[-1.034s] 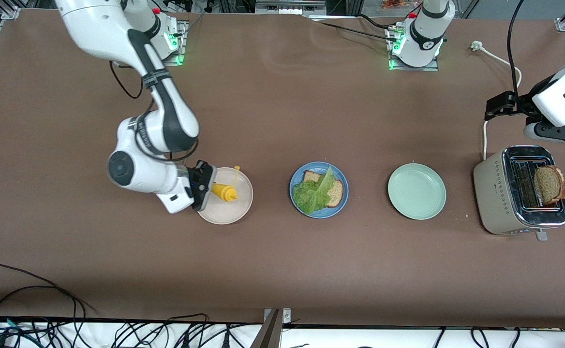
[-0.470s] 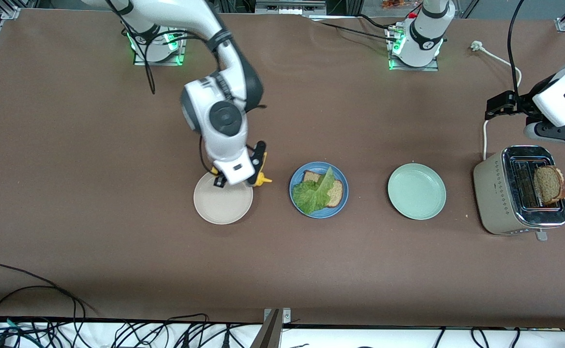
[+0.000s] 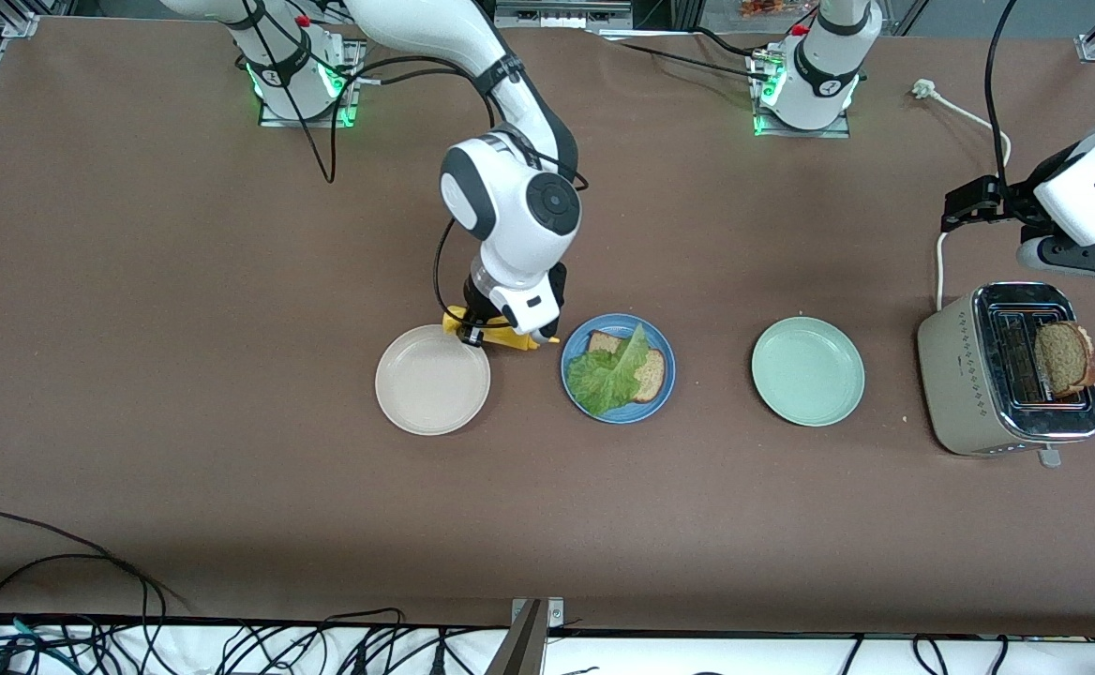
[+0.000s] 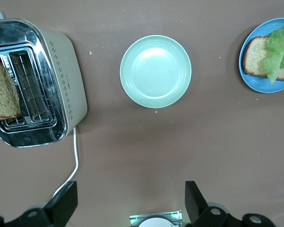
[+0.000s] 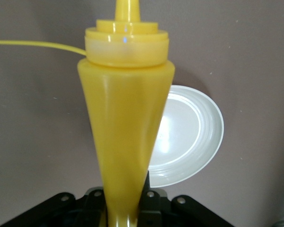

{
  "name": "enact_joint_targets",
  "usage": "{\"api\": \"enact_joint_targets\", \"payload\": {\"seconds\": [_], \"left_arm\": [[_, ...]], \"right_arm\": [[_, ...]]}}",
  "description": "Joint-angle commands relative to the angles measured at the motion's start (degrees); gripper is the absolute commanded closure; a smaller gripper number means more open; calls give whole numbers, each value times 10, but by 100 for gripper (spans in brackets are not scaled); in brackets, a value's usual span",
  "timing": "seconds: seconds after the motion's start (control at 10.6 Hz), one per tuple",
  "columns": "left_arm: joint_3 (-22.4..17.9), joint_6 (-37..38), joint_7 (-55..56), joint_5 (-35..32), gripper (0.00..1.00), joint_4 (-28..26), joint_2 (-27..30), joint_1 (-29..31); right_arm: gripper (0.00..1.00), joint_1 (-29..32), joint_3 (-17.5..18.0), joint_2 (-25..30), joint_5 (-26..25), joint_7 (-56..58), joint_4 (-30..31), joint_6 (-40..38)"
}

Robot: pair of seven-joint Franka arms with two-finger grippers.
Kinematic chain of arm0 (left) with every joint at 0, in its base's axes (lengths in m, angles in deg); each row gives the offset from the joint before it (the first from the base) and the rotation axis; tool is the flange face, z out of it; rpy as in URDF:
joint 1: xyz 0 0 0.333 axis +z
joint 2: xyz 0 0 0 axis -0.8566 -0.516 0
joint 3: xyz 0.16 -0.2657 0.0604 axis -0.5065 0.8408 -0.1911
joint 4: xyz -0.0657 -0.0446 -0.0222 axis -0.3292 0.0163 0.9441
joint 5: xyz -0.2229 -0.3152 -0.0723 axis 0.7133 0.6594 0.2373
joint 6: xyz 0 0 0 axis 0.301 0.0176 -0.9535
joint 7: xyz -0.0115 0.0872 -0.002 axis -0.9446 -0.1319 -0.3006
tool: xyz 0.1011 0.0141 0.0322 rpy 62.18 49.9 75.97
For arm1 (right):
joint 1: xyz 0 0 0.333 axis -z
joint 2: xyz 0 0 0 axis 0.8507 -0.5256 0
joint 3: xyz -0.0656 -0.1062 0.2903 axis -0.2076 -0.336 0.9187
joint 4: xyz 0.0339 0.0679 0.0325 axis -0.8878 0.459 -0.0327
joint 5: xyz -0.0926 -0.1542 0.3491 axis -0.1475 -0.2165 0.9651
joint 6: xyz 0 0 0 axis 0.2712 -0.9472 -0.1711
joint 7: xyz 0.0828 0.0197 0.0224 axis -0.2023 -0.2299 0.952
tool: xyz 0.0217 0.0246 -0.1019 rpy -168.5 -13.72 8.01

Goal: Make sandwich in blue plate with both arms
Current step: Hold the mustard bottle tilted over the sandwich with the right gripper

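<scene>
Front view is showing the right gripper (image 3: 501,330) squeezing a yellow sauce bottle (image 3: 499,339) at nine o'clock of the blue plate (image 3: 662,395), holding bread (image 3: 652,373) and lettuce (image 3: 608,373). Toaster (image 3: 965,375) bread is waiting; the left gripper (image 4: 128,208) fingers are spread.

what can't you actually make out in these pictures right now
- Front view: the right gripper is hidden under its own wrist; only parts of the yellow squeeze bottle show.
- Right wrist view: the bottle's nozzle tip is cut off by the edge.
- Front view: lettuce covers much of the bread in the blue plate.
- Left wrist view: the left gripper's fingers run off the edge.
</scene>
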Motion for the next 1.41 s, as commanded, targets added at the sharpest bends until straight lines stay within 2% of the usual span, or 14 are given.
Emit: {"api": "enact_joint_targets", "payload": {"seconds": [0.0, 0.28, 0.56, 1.32], "left_arm": [[2, 13, -1, -3, 0, 14, -4, 1], [1, 13, -1, -4, 0, 14, -3, 1], [1, 13, -1, -4, 0, 14, -3, 2], [2, 13, -1, -3, 0, 14, -4, 1]], "right_arm": [[100, -31, -46, -95, -14, -28, -121, -71], [100, -29, -47, -97, -14, -29, -124, -67], [100, -32, -49, -134, -14, -48, -141, -57], [100, -33, -46, -138, -17, -51, -141, -55]]}}
